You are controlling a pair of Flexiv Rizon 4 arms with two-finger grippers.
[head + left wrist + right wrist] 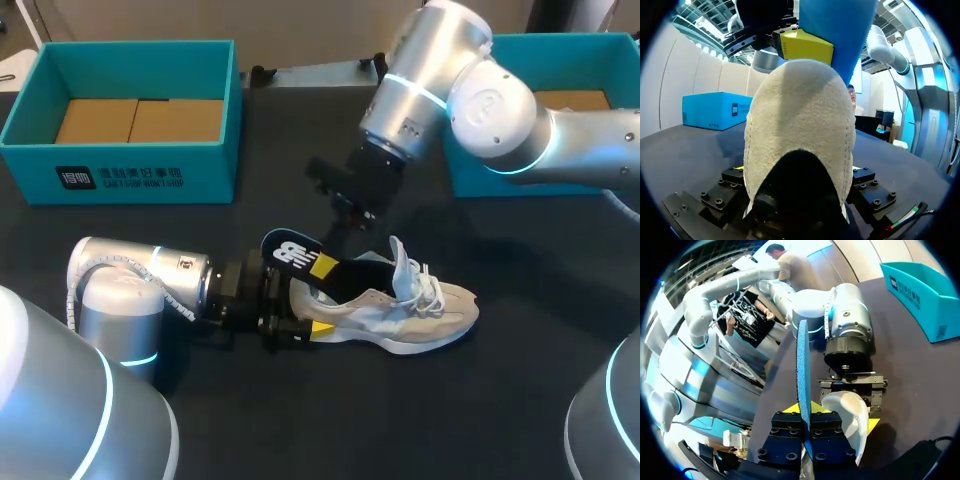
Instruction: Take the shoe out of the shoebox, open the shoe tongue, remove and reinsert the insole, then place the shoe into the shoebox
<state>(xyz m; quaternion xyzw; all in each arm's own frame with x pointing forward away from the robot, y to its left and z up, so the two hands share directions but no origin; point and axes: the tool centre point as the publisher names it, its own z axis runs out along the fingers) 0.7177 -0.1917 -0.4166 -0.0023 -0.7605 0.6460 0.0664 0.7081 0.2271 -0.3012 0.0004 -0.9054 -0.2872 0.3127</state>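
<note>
Left gripper (303, 306) clamps the heel of the beige sneaker (420, 312); right gripper (333, 258) pinches the insole (292, 250) sticking up from it. Teal shoebox (212, 172) at ten o'clock.

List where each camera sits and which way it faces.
Head view: above and behind, looking down on the table; both arms show, left claw on the shoe's heel, right claw on the insole.
Left wrist view: on the left arm, facing the heel; right claw above it.
Right wrist view: on the right arm, facing along the insole toward the left arm.
Shared: shoe and insole.
</note>
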